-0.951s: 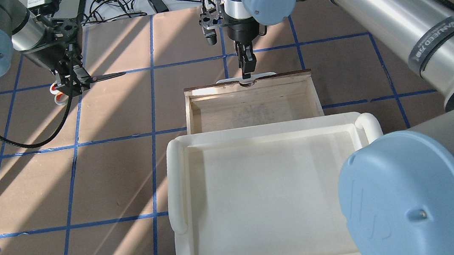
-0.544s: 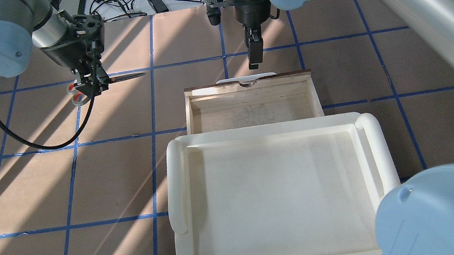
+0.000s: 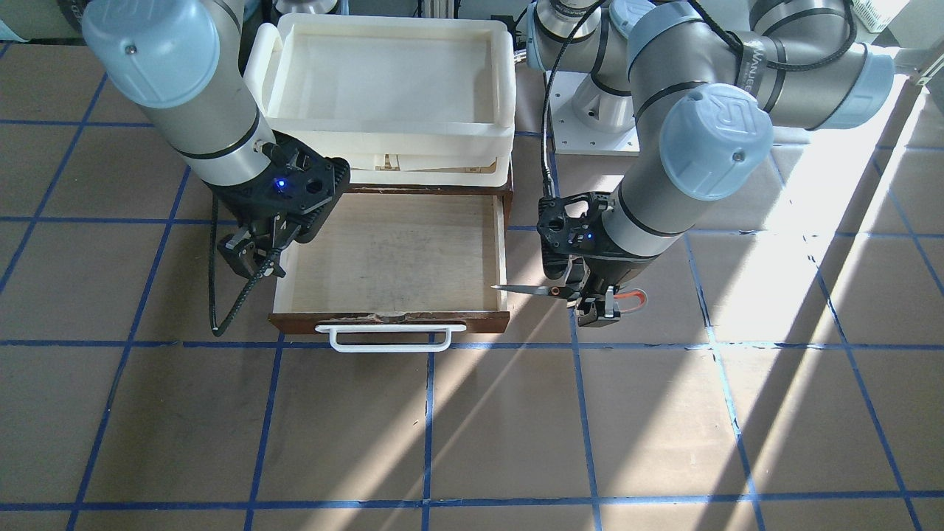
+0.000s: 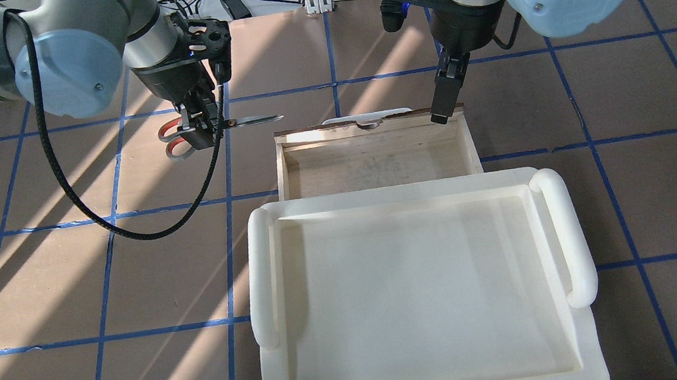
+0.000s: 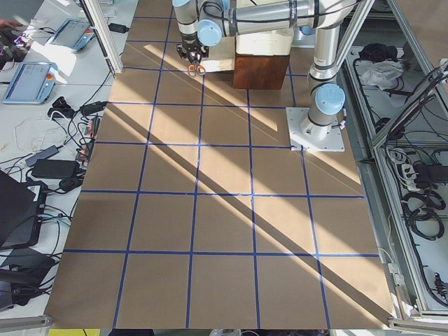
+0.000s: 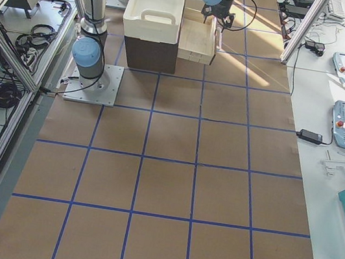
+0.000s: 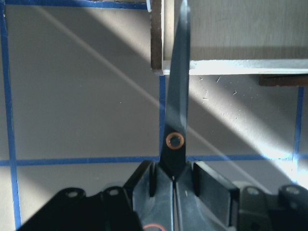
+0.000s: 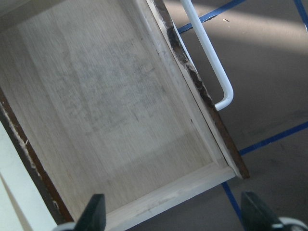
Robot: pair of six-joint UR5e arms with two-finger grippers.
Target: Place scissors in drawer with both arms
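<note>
The drawer [image 4: 374, 170] stands pulled open under the cream tray, its pale wood interior empty [image 3: 391, 251], its white bar handle [image 3: 391, 338] in front. My left gripper [image 4: 204, 129] is shut on the scissors [image 4: 251, 121] at the pivot end. It holds them level beside the drawer's left front corner, with the blades pointing at the drawer [image 3: 520, 289]. In the left wrist view the blade [image 7: 178, 96] reaches over the drawer's corner. My right gripper [image 4: 441, 108] is open and empty above the drawer's right front corner [image 3: 254, 264]. Its fingertips [image 8: 96, 211] frame the drawer interior [image 8: 120, 110].
A cream plastic tray [image 4: 262, 275] sits on top of the dark cabinet, above the drawer's back part [image 3: 509, 74]. The brown table has blue tape grid lines. A black cable [image 4: 126, 230] hangs from my left wrist.
My left gripper has carried the scissors to the right, up to the drawer's left front corner. My right gripper has left the drawer's handle and moved to the drawer's right front corner.
</note>
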